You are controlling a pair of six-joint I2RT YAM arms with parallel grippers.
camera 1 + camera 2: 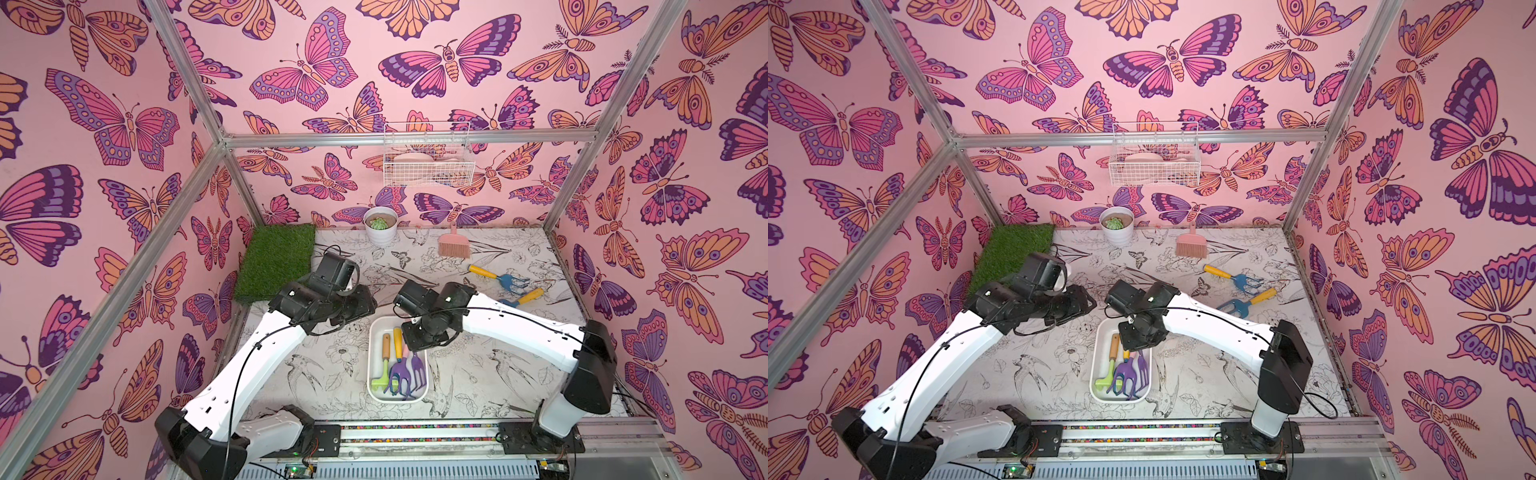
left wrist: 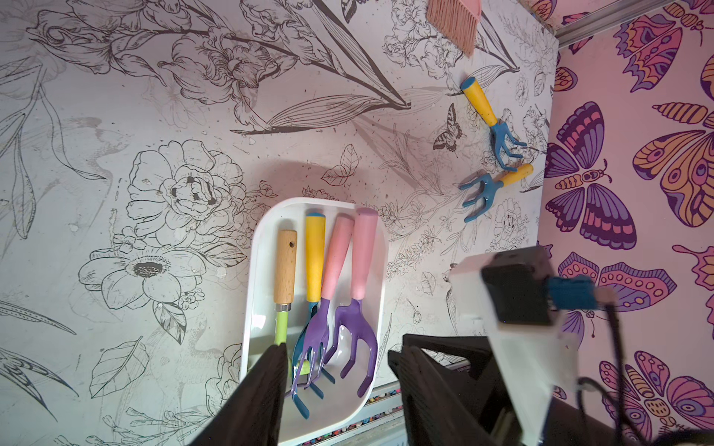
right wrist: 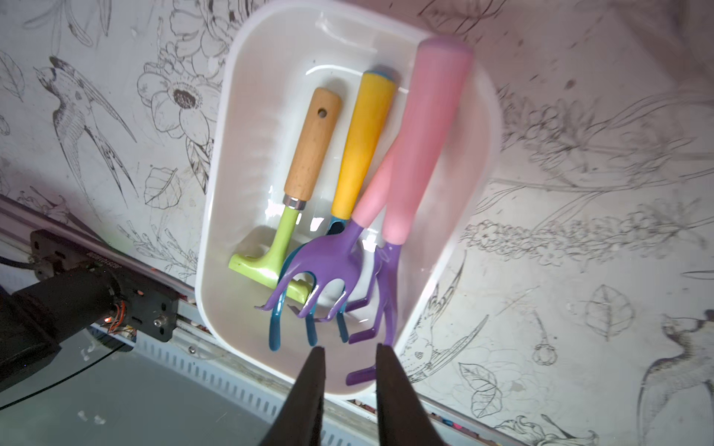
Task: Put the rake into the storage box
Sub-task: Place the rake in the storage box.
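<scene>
Pink-handled rake point(image 3: 421, 135) lies in storage box point(image 3: 247, 162), front-centre of bench, handle end over far rim. Right gripper point(image 3: 350, 347) narrowly parted, empty, above tines. Left gripper point(image 2: 342, 343) spread, empty. Risk: finger snags tine on withdrawal and tips rake out.

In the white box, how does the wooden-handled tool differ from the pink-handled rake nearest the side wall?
The wooden-handled tool has a bare wood grip with a hole; the pink-handled rake has a plain pink one. The tool's head is a green crossbar; the rake's is purple with curved prongs. The tool lies on the floor of the box; the rake's handle end overlaps the rim. Both are in the box, handles pointing alike.
</scene>
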